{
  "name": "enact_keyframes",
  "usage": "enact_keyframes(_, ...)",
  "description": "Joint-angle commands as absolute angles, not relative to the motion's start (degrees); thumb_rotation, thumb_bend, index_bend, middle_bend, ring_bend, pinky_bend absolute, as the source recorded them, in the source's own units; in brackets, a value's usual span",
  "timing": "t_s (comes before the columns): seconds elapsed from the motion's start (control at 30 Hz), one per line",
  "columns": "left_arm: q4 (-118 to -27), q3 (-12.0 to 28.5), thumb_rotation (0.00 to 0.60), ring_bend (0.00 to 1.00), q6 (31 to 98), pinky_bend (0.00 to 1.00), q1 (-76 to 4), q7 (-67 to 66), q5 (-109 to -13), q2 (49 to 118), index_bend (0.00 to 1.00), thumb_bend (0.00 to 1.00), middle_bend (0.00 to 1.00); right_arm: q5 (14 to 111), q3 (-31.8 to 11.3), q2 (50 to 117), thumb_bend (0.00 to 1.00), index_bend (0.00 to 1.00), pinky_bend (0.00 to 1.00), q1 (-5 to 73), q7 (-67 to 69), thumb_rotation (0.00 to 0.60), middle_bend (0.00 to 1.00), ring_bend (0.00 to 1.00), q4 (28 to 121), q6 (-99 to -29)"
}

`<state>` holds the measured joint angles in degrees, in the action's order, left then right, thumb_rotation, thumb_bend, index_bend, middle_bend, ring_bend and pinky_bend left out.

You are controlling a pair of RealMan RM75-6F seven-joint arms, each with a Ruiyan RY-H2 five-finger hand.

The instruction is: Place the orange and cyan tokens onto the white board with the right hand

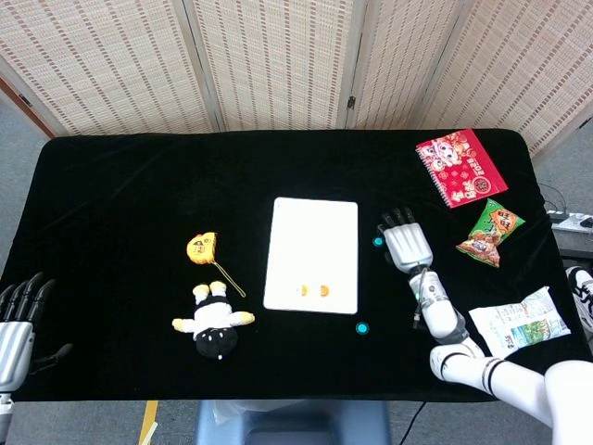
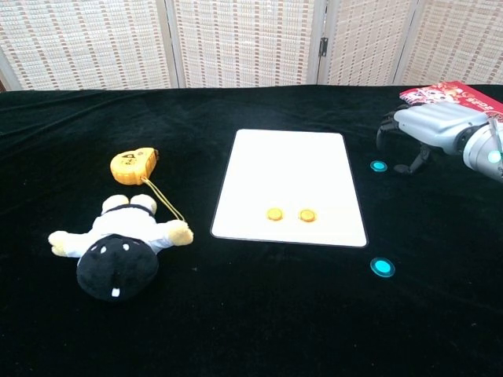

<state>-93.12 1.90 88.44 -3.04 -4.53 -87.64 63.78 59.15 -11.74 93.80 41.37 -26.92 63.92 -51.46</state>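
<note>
**Head view: right robot hand beside a cyan token, two orange ones on the board**

Head view cuts off my left robot hand [image 1: 17, 324] at the frame's lower left corner; I see its silver body and its dark fingers spread apart with nothing in them, and the chest view does not show it at all. My right forearm runs out of the head view at the bottom right. In the chest view the right robot hand [image 2: 431, 132] is clipped by the right edge, so its wrist is mostly lost there.

The right robot hand [image 1: 406, 244] lies palm down over the bench [image 1: 130, 195], fingers pointing away from me, slightly parted and curved down at the tips. From the chest view it is released, holding nothing, with its thumb hanging underneath.

The far cyan token [image 2: 379, 166] sits on the black cloth between the white board [image 2: 291, 169] and the right robot hand, just beside the fingertips; I cannot tell whether they touch it. In the head view it is half hidden by the hand's edge. The near cyan token [image 2: 382, 267] lies on the cloth just off the board's near right corner. Two orange tokens [image 2: 290, 214] rest side by side on the board near its front edge.

A plush toy [image 2: 114, 239] and a yellow tape measure [image 2: 134, 165] lie left of the board. A red notebook [image 1: 460, 167] and two snack packets [image 1: 491, 232] are on the right.
</note>
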Motion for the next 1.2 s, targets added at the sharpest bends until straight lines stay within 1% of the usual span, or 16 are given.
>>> enact_keyframes(0.03, -93.1, 1.79, 0.6, 0.0, 88.36, 0.0, -2.98, -4.61, -87.6, 63.76, 0.0, 0.07, 0.0, 57.87, -12.31, 95.41, 0.3, 0.33, 0.0, 42.41, -27.17, 0.6, 0.11, 0.02, 61.14, -50.16)
enact_keyframes(0.5, -93.21, 1.78, 0.6, 0.0, 88.1, 0.0, -2.84, -4.85, -87.08, 63.64, 0.0, 0.07, 0.0, 55.69, -12.94, 100.86, 0.3, 0.34, 0.0, 45.79, -29.53, 0.6, 0.11, 0.02, 52.86, -47.0)
enact_keyframes(0.83, -93.12, 1.78, 0.6, 0.0, 87.79, 0.0, -2.89, -4.87, -86.87, 63.62, 0.0, 0.07, 0.0, 56.32, -12.88, 102.74, 0.3, 0.42, 0.0, 46.14, -28.8, 0.6, 0.14, 0.02, 49.7, -46.92)
enact_keyframes(1.2, -93.08, 1.78, 0.6, 0.0, 87.57, 0.0, -2.89, -4.9, -86.65, 63.64, 0.0, 0.07, 0.0, 56.05, -13.44, 103.75, 0.3, 0.42, 0.0, 46.67, -28.81, 0.6, 0.14, 0.02, 47.79, -46.03)
